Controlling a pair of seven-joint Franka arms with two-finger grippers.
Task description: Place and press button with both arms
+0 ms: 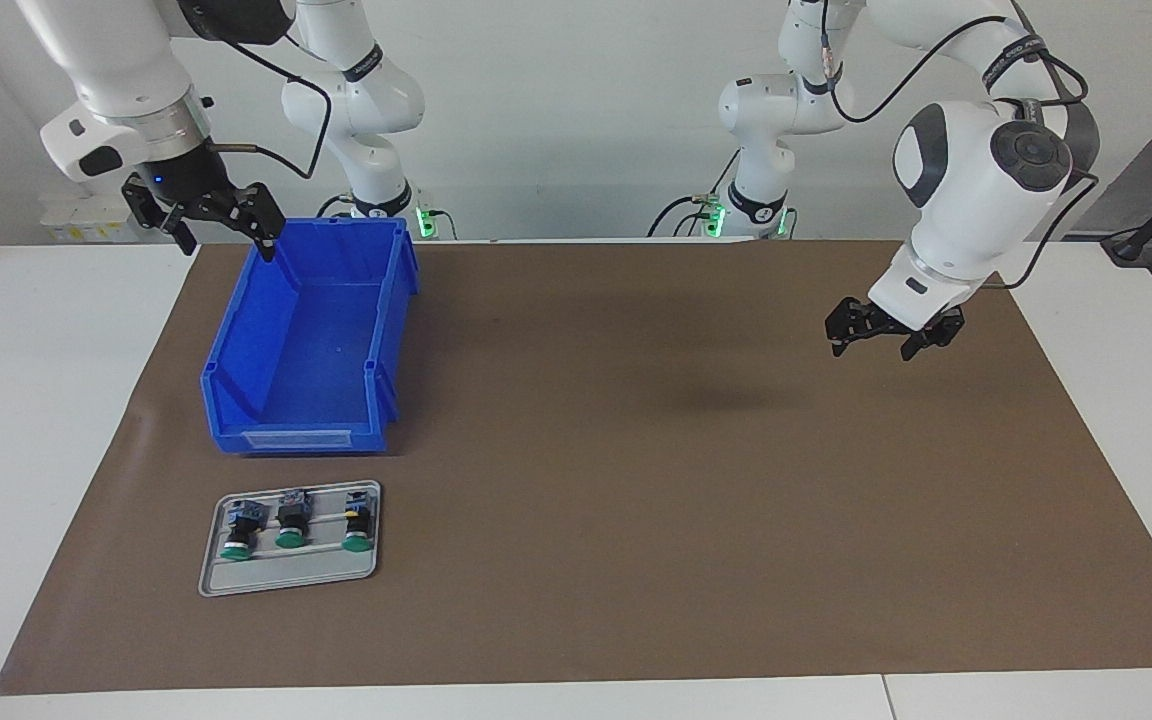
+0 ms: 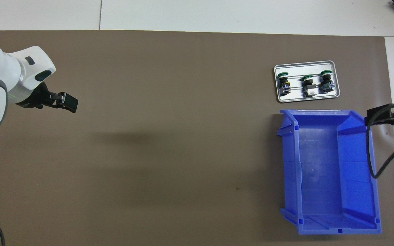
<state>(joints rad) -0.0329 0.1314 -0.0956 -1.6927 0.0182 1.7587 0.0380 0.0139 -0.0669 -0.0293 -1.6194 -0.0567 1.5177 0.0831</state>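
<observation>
Three green-capped buttons lie in a row on a small grey tray [image 1: 236,580] [image 2: 333,65]. The one toward the left arm's end [image 1: 357,522] [image 2: 283,82] has yellow marks. The other two [image 1: 242,525] [image 1: 291,520] have black bodies with bluish-grey parts and also show in the overhead view [image 2: 326,82] [image 2: 308,87]. My right gripper [image 1: 223,232] [image 2: 391,118] is open and empty, up in the air over the outer wall of the blue bin [image 1: 226,370] [image 2: 291,164]. My left gripper [image 1: 876,345] [image 2: 67,102] is open and empty, raised over bare mat toward the left arm's end.
The empty blue bin stands on the brown mat [image 1: 686,480] [image 2: 149,153] nearer to the robots than the tray. White table [image 1: 36,400] borders the mat. A black cable [image 2: 376,160] hangs from the right arm over the bin.
</observation>
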